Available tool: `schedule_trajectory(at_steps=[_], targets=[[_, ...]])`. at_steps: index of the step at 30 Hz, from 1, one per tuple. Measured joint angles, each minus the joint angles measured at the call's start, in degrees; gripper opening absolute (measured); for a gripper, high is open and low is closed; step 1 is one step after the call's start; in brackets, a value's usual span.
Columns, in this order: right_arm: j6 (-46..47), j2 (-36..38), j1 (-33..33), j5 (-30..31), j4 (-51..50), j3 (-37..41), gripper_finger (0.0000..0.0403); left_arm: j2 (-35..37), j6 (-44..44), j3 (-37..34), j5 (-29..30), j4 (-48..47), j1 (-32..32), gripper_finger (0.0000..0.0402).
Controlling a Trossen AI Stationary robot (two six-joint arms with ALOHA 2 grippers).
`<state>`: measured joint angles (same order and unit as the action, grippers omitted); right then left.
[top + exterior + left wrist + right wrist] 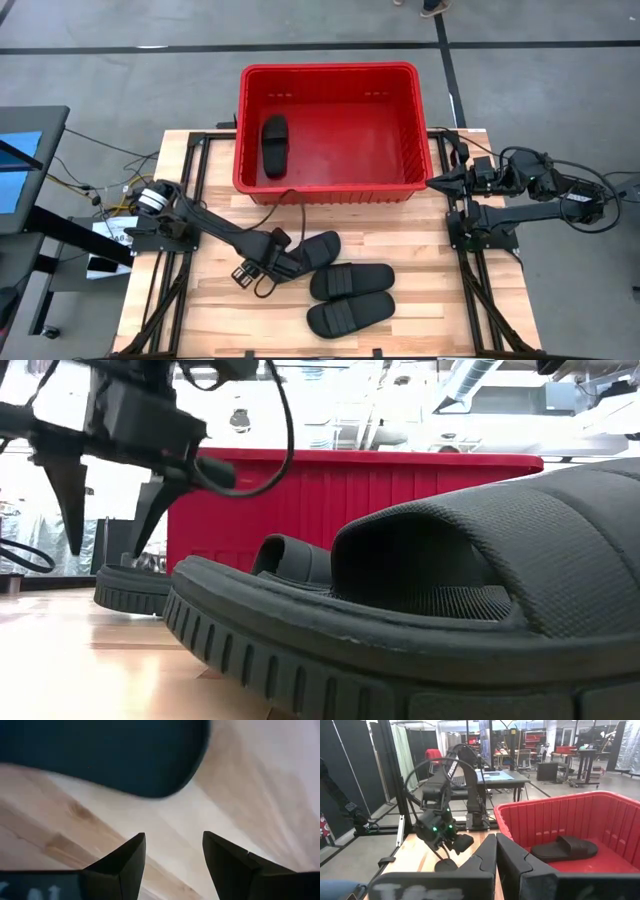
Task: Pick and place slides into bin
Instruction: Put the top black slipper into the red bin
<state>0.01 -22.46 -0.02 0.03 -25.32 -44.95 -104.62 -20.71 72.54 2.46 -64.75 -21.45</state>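
Note:
One black slide (273, 146) lies flat on the floor of the red bin (400, 110), near its left wall; it also shows in the right wrist view (564, 848). Three slides lie sole-down on the table in front of the bin: a far one (328, 249), a middle one (352, 281) and a near one (350, 315). My left gripper (288, 261) points down, open, just above the wood beside the far slide's left end (100, 755); nothing is between its fingers (125, 862). My right gripper (438, 182) stays shut and level by the bin's right near corner.
The bin (350, 490) stands at the table's far edge, its wall behind the slides. Black frame rails (200, 170) run along the table's left and right sides. Bare wood (200, 310) lies at the near left. A cable loop (262, 285) hangs from the left wrist.

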Motion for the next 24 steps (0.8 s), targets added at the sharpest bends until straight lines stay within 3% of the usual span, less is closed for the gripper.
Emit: schedule_trajectory(at_steps=[12,24], targets=[[0.0,0.0,0.0,0.0,0.0,0.0,0.0000,0.0,-3.7,3.2,1.4,6.3,-5.2,0.0187],[0.0,0.0,0.0,0.0,0.0,0.0,0.0000,0.0,-5.1,3.2,2.8,9.2,-4.8,0.0187]])
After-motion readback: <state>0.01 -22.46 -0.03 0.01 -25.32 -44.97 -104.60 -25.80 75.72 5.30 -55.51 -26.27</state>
